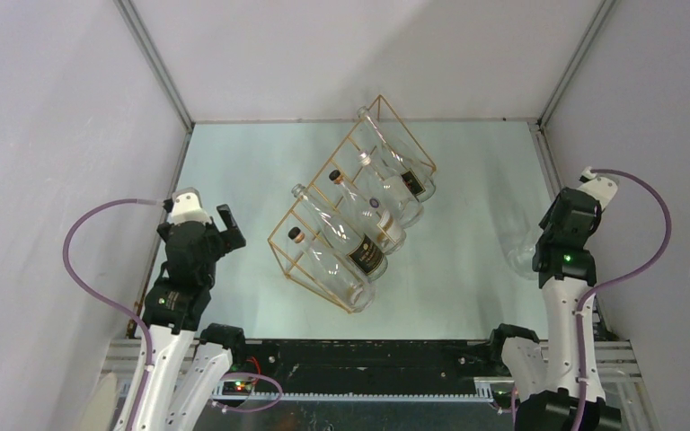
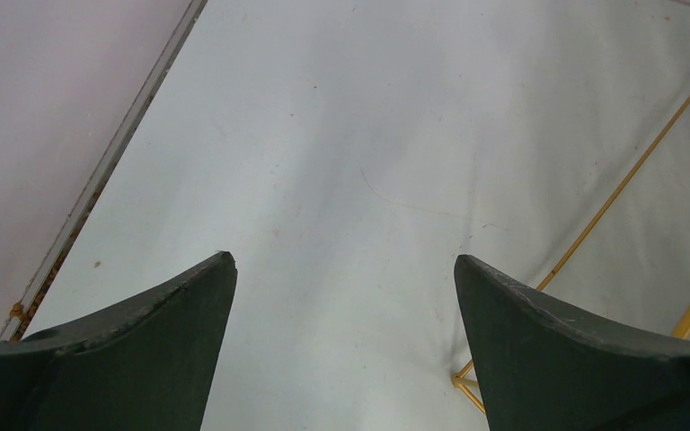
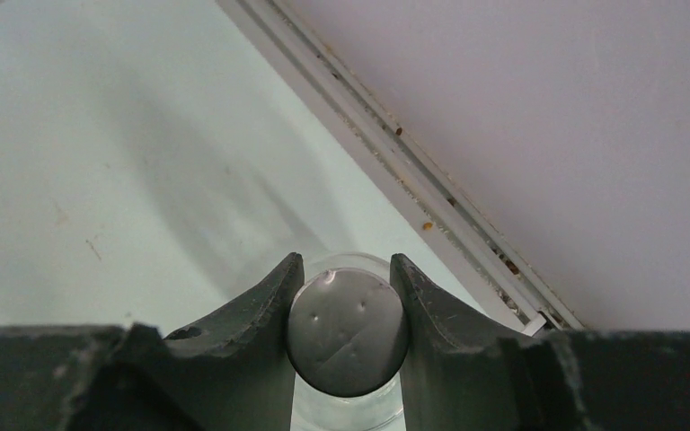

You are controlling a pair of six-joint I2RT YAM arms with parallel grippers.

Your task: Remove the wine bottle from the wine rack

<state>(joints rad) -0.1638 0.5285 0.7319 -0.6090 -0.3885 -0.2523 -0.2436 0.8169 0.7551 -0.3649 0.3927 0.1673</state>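
Right hand (image 3: 346, 262) grips the wine bottle (image 3: 348, 337) by its cap, well apart from the wine rack (image 1: 310, 277).

Pale green table (image 1: 467, 296) between grey walls (image 1: 45, 108).

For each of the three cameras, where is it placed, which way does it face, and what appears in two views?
Top external: fixed above and behind the bases, looking down on the table, the wine rack and both arms.
Left wrist: on the left arm, facing down at the table; the open left gripper frames it.
Right wrist: on the right arm, facing down beside the wall; the right gripper pinches a wine bottle by its capped top.
Shared: the wine rack's gold wire shows in top and left wrist views.
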